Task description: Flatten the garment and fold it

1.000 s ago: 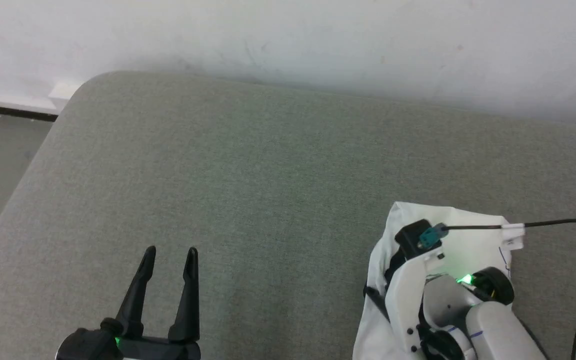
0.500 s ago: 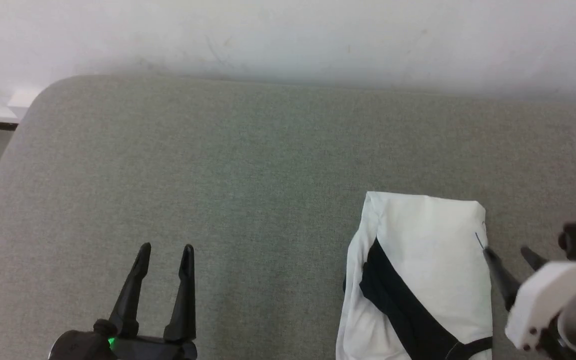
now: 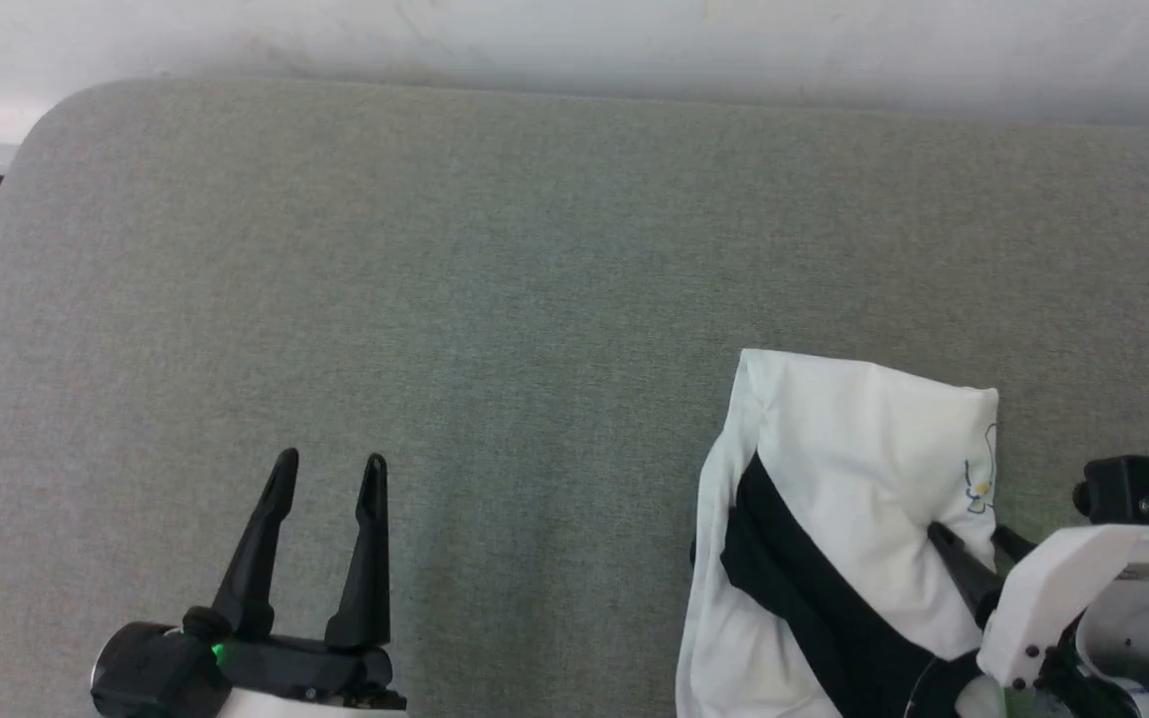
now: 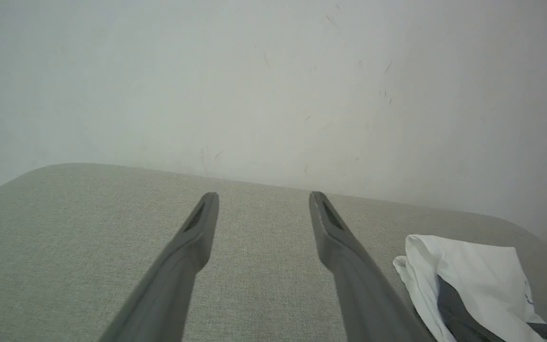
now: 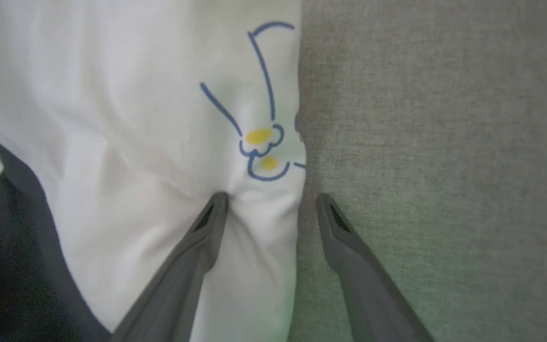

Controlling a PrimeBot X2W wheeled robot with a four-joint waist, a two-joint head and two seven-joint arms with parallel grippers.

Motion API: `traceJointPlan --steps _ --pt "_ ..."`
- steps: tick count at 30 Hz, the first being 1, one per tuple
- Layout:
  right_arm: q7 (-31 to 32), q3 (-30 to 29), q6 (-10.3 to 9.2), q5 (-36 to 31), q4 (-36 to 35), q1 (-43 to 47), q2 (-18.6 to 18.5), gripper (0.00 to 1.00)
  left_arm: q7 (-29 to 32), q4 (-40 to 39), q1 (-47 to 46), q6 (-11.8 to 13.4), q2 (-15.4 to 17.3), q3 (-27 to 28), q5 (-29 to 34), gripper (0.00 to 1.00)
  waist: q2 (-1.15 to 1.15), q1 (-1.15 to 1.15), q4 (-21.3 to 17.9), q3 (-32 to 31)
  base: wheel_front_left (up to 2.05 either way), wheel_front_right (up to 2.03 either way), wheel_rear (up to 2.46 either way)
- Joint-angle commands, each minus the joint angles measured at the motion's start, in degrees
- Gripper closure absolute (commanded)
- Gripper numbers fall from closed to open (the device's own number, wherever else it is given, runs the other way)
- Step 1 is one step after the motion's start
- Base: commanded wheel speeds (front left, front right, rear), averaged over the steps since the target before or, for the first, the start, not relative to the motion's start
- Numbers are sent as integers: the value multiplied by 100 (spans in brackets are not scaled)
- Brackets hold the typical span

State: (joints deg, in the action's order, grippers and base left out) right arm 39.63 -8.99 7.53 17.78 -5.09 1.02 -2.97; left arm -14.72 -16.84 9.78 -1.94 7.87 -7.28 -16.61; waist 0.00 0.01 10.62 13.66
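- While your right gripper [image 3: 968, 538] sits at the garment [image 3: 854, 469], its two fingers stand apart and straddle the cloth's right-hand edge.
- In the right wrist view, one of those fingers [image 5: 193, 256] presses a pucker into the white cloth. The other lies over the bare grey upholstered surface [image 5: 444, 142], just beside that edge.
- You can't quite tell whether that outer finger touches the surface or hangs just above it.
- A small logo [image 5: 261, 142], blue outline with yellow spots, sits just beyond the fingertips at the garment's edge.
- Your garment lies folded into a narrow bundle on the right part of the surface, well short of the far edge along the wall [image 3: 574, 40]. A black sleeve [image 3: 794, 588] runs slantwise across its near left portion.
- Your left gripper [image 3: 330, 464] is over bare upholstery, well apart from the garment. It holds nothing, its fingers are spread, and they point toward the far edge.
- The surface's far left corner is rounded.
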Motion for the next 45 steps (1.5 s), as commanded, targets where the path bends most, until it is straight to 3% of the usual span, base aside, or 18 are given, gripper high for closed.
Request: traceJointPlan --steps 1,2,3,5,6,13,16,21,26,32,38,45 --pt "-15 7 -4 53 164 -113 9 0 -23 14 -119 -23 43 -9 32 0 0 -1 70 58 0 0 0" --pt "-17 13 -4 73 291 -173 9 0 -21 23 -138 -26 45 -20 32 0 0 -1 91 71 0 0 0" --pt "-20 12 -4 146 418 -230 9 44 -18 30 -155 -28 47 -29 31 0 0 -1 105 77 0 0 0" --pt "-21 -10 -4 321 650 -326 9 92 -9 42 -178 -25 54 -38 30 0 0 -1 120 73 0 0 0" --pt "-36 1 -4 322 720 -366 9 100 -4 46 -184 -19 59 -39 31 0 0 -1 118 63 0 0 0" --pt "-184 110 -4 -203 604 -636 9 100 21 39 -167 36 76 -43 35 0 0 -1 -67 -187 0 0 0" --pt "-70 143 -4 -408 374 -813 -182 100 34 0 -118 64 96 -21 28 0 0 -1 -249 -280 0 0 0" --pt "344 227 -4 -565 1 -1190 -978 100 71 -97 -99 79 154 -1 24 0 0 -1 -514 -219 0 0 0" --pt "898 502 -4 -434 -322 -1517 -2154 100 104 -242 -241 57 240 8 50 0 0 -1 -723 114 0 0 0" --pt "897 601 -4 -393 -395 -1728 -3571 100 102 -440 -547 45 312 50 78 0 0 -1 -851 688 0 0 0" --pt "468 497 -4 -389 38 -1820 -4430 100 108 -557 -853 11 422 125 81 0 0 -1 -885 1210 0 0 0" --pt "-22 375 -4 -611 488 -1845 -4941 100 116 -584 -1115 -36 486 98 104 0 0 -1 -873 1620 0 0 0"
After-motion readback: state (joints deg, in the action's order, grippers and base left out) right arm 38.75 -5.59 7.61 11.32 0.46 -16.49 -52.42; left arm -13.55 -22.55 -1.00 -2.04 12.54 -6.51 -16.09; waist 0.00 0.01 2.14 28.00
